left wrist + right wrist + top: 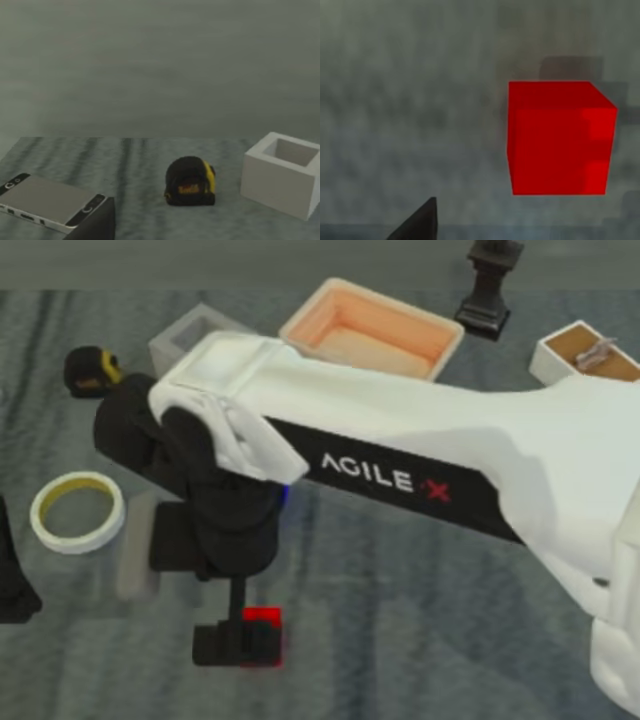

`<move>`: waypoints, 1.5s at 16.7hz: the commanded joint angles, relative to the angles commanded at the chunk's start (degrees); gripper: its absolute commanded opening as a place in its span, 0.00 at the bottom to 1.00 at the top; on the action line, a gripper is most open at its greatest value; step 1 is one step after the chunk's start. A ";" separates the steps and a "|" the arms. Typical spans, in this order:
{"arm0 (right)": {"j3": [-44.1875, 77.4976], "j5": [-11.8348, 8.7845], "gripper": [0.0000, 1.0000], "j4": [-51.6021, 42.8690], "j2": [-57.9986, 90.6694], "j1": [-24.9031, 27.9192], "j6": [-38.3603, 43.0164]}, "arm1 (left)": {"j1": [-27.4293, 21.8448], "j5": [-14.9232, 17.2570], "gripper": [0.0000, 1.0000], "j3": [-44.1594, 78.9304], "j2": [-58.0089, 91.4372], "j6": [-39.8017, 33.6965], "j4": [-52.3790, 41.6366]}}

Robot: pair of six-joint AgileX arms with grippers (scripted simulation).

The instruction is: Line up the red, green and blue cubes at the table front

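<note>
The right arm's jaws [240, 642] hang low over the front of the worktop [420, 620], at the end of a long white glossy arm that sweeps in from the right, its dark side panel lettered AgileX. The glossy red cube [264, 618] sits on the worktop right at these jaws, its bright top face showing just beside the black finger blocks; whether the fingers are apart or pressed on it I cannot tell. In the right wrist view the red cube [559, 139] fills much of the frame, sharp-edged and plain, with one dark finger tip [420, 222] poking in apart from it. A sliver of blue [286, 496] peeks from under the arm's black wrist, beyond the jaws. The worktop is dark grey with paler wavy streaks, like marbled cloth. Farther out from the jaws lie a cream ring of tape [77, 511], a black-and-yellow tape measure [92, 371], a hollow grey square box [190, 337], a pale pink-lined tray [372, 328] and a black pedestal [490, 285]. The left arm [12, 580] is parked at the left edge, a black finger of its jaws in sight.
</note>
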 joint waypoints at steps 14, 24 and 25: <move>-12.02 0.38 1.00 4.77 -5.59 -24.45 24.40 | 0.00 0.00 1.00 0.00 0.00 0.00 0.00; -21.79 0.67 1.00 9.31 -11.18 -42.59 42.56 | 0.00 0.00 1.00 0.00 0.00 0.00 0.00; -21.64 0.69 1.00 9.17 -10.93 -42.42 42.45 | 0.00 0.00 1.00 0.00 0.00 0.00 0.00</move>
